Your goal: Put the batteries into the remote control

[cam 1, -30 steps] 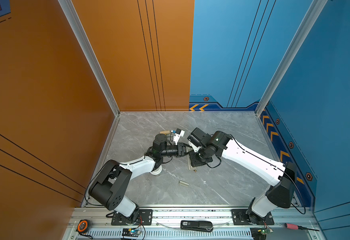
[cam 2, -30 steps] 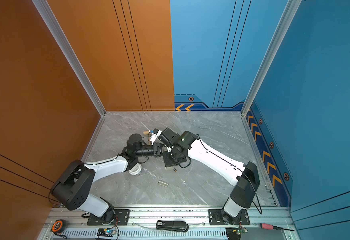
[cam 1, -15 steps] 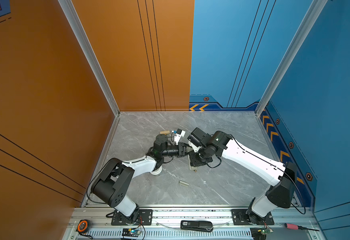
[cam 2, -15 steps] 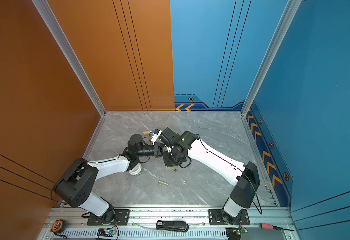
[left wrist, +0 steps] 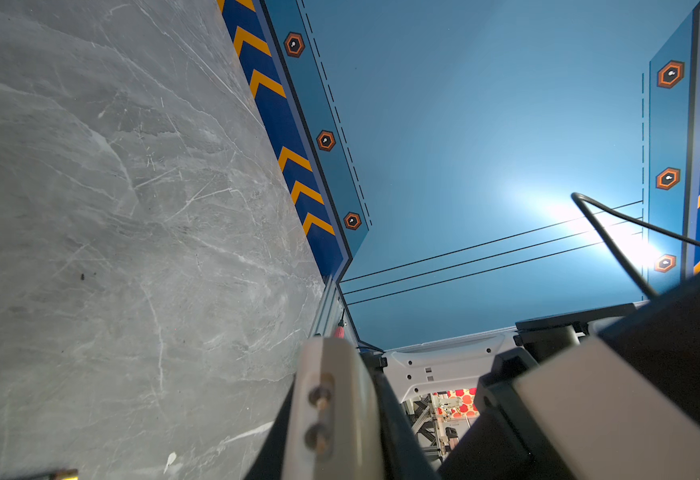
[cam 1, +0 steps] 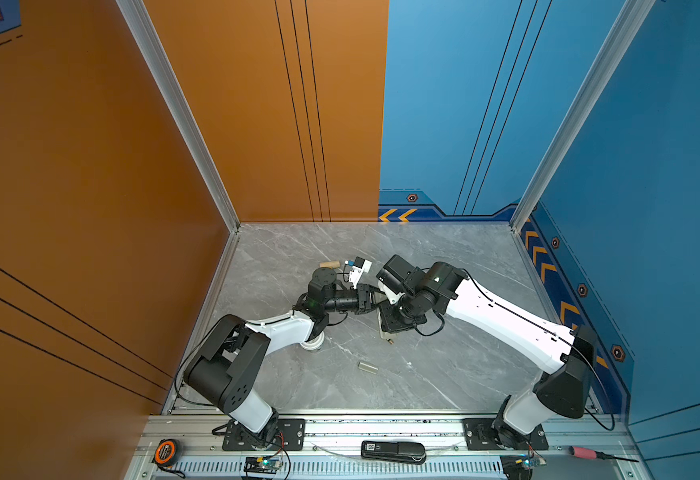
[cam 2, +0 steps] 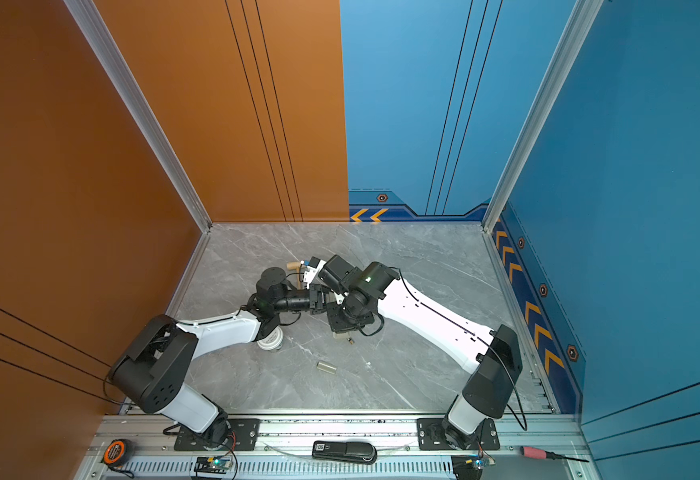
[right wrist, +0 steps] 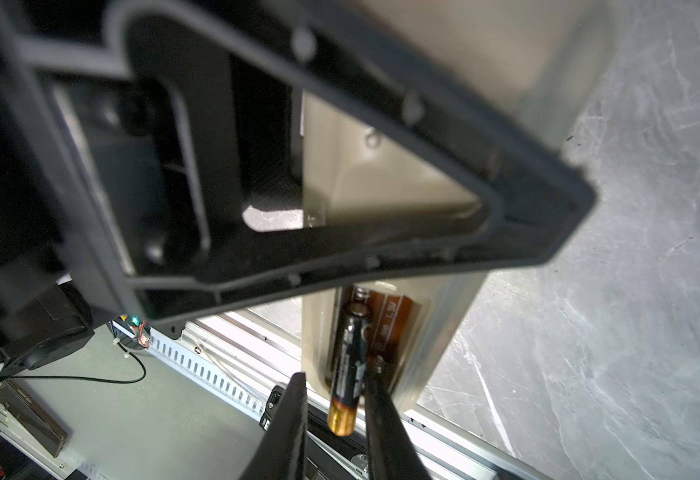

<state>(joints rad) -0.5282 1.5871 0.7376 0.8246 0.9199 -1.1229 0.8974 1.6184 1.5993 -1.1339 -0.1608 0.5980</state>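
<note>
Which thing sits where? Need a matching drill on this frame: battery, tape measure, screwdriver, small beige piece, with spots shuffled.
Things:
1 battery
2 tape measure
3 screwdriver
4 small beige piece

Places:
A front rail, right end
B alone on the marble table
C between the fingers of the right gripper, partly in the remote control's open bay
D front rail, left end

Pairs: 1-C, 2-D, 3-A, 4-B
</note>
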